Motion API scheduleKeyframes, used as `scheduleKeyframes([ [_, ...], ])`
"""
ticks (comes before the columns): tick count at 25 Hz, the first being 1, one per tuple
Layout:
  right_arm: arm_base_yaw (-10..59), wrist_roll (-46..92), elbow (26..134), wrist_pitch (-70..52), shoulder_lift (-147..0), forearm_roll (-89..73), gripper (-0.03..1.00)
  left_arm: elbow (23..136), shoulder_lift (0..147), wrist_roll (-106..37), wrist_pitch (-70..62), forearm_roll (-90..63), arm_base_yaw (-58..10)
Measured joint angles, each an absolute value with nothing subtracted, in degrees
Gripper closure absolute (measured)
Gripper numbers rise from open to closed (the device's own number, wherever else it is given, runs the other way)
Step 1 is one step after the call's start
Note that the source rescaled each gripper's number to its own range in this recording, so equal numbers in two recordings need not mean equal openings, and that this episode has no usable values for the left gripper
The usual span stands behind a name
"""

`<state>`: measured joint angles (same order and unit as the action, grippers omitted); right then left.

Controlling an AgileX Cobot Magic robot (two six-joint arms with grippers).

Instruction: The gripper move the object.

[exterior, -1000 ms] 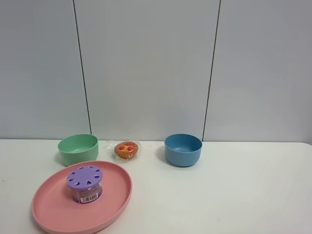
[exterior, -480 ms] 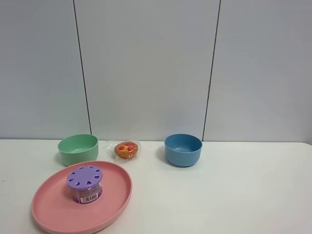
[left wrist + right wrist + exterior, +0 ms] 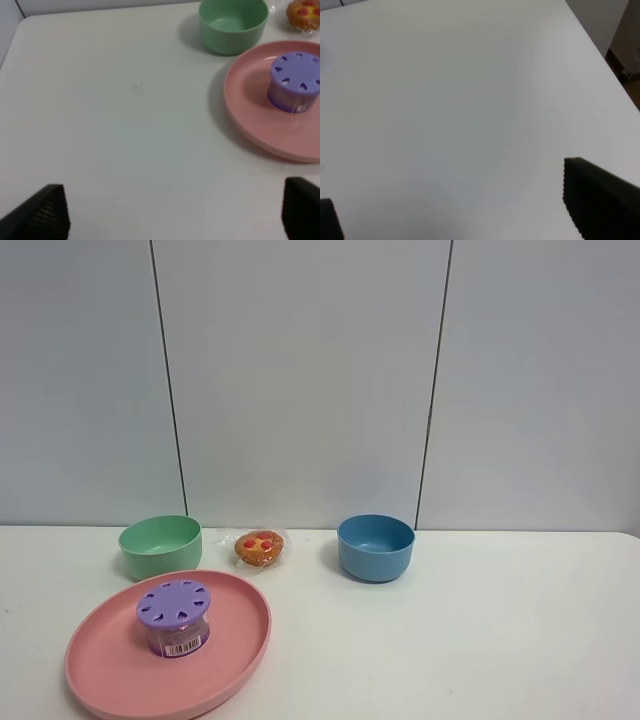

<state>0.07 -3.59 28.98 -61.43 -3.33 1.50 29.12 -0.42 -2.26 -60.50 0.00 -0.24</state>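
Observation:
The object, a small squat jar (image 3: pixel 175 617) with a lilac lid pierced by heart-shaped holes and a purple barcode label, stands upright on a pink plate (image 3: pixel 100 665) at the front left of the white table. It also shows in the left wrist view (image 3: pixel 295 82), far from my left gripper (image 3: pixel 175 212), whose two black fingertips (image 3: pixel 42 212) are wide apart and empty. My right gripper (image 3: pixel 465 200) is open and empty over bare white table. Neither gripper shows in the exterior high view.
A green bowl (image 3: pixel 160 546) stands behind the plate. A wrapped orange-brown muffin (image 3: pixel 259 548) lies right of it, and a blue bowl (image 3: pixel 375 546) further right. A grey panelled wall (image 3: pixel 300 380) backs the table. The table's right edge (image 3: pixel 600 47) shows in the right wrist view.

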Motion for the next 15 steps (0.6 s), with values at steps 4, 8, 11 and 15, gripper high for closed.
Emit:
scheduleKeyframes([
  [4,0.07,-3.54,28.98,-61.43,-3.33,1.50,0.31,29.12,-0.42,-2.26,-60.50,0.00,-0.24],
  [8,0.07,-3.54,28.98,-61.43,-3.33,1.50,0.31,29.12,-0.42,-2.26,-60.50,0.00,-0.24],
  [11,0.07,-3.54,28.98,-61.43,-3.33,1.50,0.31,29.12,-0.42,-2.26,-60.50,0.00,-0.24],
  [15,0.07,-3.54,28.98,-61.43,-3.33,1.50,0.31,29.12,-0.42,-2.26,-60.50,0.00,-0.24],
])
